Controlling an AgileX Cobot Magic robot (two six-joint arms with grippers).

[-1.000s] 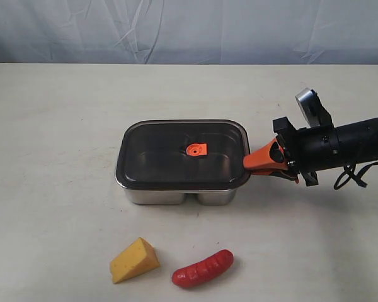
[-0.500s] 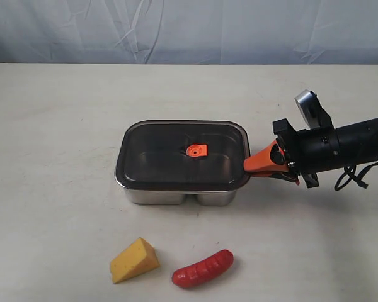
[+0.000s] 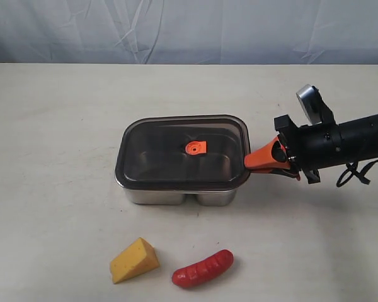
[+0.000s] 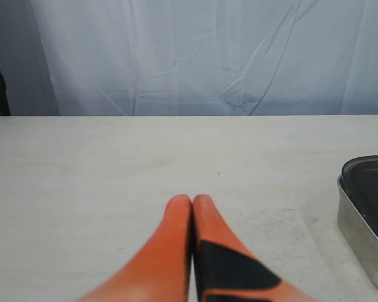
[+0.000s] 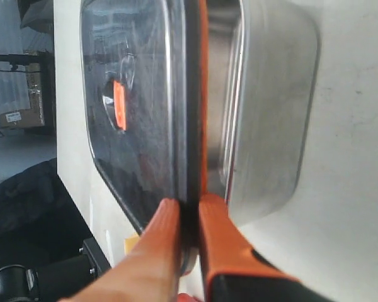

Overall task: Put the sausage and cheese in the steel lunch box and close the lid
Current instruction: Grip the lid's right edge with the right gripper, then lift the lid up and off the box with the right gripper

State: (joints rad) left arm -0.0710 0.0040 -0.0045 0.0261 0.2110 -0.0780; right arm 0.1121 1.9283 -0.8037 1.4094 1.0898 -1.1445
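Note:
The steel lunch box [image 3: 179, 192] sits mid-table with the dark lid [image 3: 176, 157] on top, its right edge raised a little. My right gripper [image 3: 249, 161] is shut on the lid's right rim; the wrist view shows its fingers [image 5: 160, 242] pinching the lid [image 5: 145, 107] and its orange seal above the steel box [image 5: 271, 113]. The cheese [image 3: 134, 260] and the sausage [image 3: 203, 268] lie on the table in front of the box. My left gripper [image 4: 192, 201] is shut on nothing, hovering over bare table beside the box [image 4: 365, 214].
A pale table [image 3: 63, 126] runs back to a grey-blue curtain [image 3: 189, 28]. The right arm [image 3: 340, 146] stretches in from the right edge, with cables hanging beneath it.
The right gripper has lifted the lid's right edge slightly; the lid now tilts up on that side. Cheese, sausage and box have not moved.

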